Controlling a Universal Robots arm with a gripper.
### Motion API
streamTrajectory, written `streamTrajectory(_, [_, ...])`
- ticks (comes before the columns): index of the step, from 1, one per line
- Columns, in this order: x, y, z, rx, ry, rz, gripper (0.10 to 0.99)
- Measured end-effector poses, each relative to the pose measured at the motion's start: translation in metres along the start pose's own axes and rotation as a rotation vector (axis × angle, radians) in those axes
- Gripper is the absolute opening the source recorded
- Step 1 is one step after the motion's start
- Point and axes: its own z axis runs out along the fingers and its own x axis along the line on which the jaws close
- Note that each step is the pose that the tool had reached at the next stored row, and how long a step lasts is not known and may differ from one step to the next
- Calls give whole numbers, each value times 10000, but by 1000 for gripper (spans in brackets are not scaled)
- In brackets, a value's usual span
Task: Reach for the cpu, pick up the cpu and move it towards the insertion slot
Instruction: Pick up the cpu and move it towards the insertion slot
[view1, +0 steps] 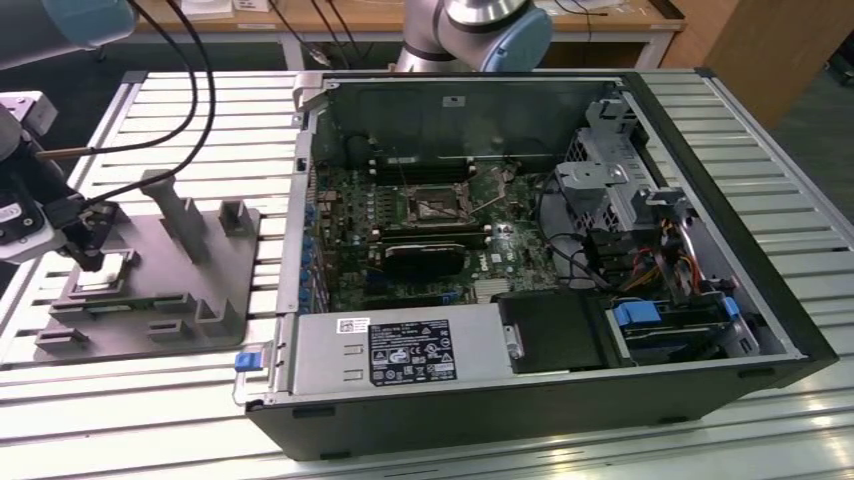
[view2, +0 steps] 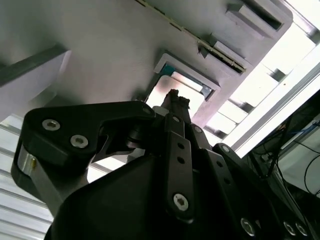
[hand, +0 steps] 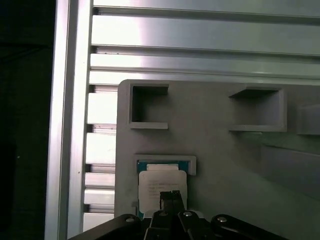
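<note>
The cpu (view1: 110, 273) is a small pale square chip lying flat in a pocket of the grey fixture (view1: 200, 290) at the exterior view's left. In the first wrist view the cpu (hand: 161, 179) sits inside a teal-edged recess. My gripper (view1: 91, 260) hangs just over it, its two thin black fingers pressed together above the chip's middle (hand: 170, 196). Nothing shows between them. In the second wrist view the fingertips (view2: 175, 97) point at the bright cpu (view2: 170, 89). The insertion slot (view1: 438, 205) lies on the green board inside the open computer case, well off to the exterior view's right.
The fixture carries upright grey posts (view1: 180, 215) beside the gripper and square pockets (hand: 149, 105). The open computer case (view1: 534, 350) has a tall metal wall (view1: 304, 170) between fixture and board. A second robot arm's base (view1: 474, 30) stands behind the case. Cables (view1: 187, 90) hang above the fixture.
</note>
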Motion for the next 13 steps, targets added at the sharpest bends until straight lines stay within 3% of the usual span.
streamTrajectory(7, [36, -2, 71, 0, -27, -2, 106])
streamTrajectory(13, [36, -2, 74, 3, -27, -1, 106])
